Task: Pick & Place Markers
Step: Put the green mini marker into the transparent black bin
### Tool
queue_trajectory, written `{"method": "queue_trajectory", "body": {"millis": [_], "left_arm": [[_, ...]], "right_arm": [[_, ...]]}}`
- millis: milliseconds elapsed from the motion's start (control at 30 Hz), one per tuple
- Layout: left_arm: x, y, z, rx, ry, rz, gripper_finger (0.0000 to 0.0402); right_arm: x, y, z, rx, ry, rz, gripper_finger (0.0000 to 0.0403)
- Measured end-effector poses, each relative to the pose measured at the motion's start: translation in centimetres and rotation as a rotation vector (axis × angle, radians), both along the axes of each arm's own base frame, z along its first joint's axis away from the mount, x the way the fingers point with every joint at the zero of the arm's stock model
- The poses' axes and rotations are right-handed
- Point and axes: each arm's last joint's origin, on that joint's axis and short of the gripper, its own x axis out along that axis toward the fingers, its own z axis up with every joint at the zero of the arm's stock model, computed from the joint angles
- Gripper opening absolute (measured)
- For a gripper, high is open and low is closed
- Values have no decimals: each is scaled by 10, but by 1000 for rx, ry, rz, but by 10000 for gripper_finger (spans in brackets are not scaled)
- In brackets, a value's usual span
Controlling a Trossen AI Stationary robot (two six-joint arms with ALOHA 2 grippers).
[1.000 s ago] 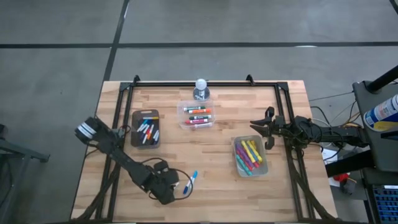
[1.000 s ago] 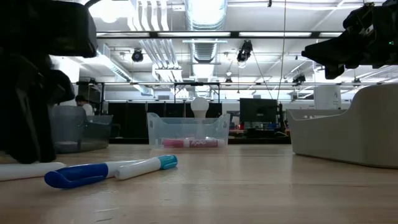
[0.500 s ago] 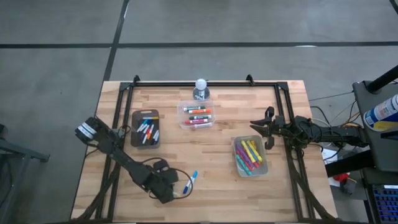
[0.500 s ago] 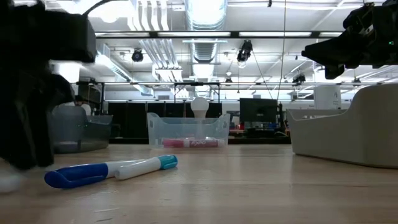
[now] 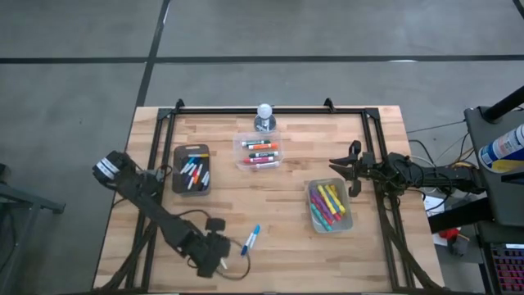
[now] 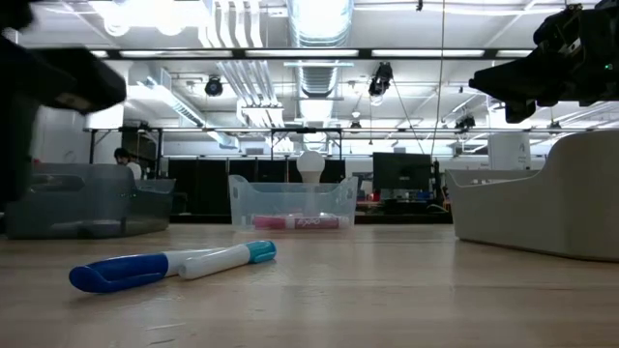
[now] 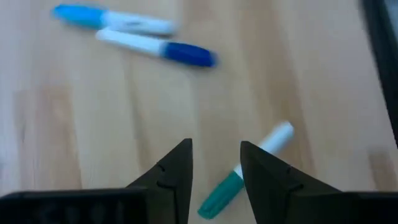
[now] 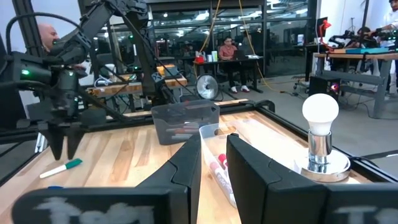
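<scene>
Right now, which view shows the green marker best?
The left wrist view: the green marker lies whole, just beyond the open left gripper. The right wrist view shows it small. High view shows only a sliver; low view, nothing.

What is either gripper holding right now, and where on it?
Nothing. The left gripper stands open above a green-capped white marker on the wooden table; the right gripper is open and empty.

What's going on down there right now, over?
Left end effector open, empty, above loose green-capped white marker. Two blue-capped white markers loose on wooden table. Right end effector empty, waiting over clear plastic tub. Nothing in the way.
</scene>
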Motion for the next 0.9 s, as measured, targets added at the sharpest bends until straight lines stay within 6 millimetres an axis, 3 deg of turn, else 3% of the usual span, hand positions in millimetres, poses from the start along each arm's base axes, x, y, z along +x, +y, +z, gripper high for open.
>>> {"method": "queue_trajectory", "body": {"millis": [67, 567, 900], "left_arm": [[-7, -5, -1, 58, 8, -102, 126], [-24, -24, 0, 77, -16, -248, 126], [-29, -20, -15, 83, -44, -248, 126]], "right_arm": [[0, 0, 0, -1, 0, 0, 68], [0, 0, 0, -1, 0, 0, 68], [0, 0, 0, -1, 0, 0, 68]]}}
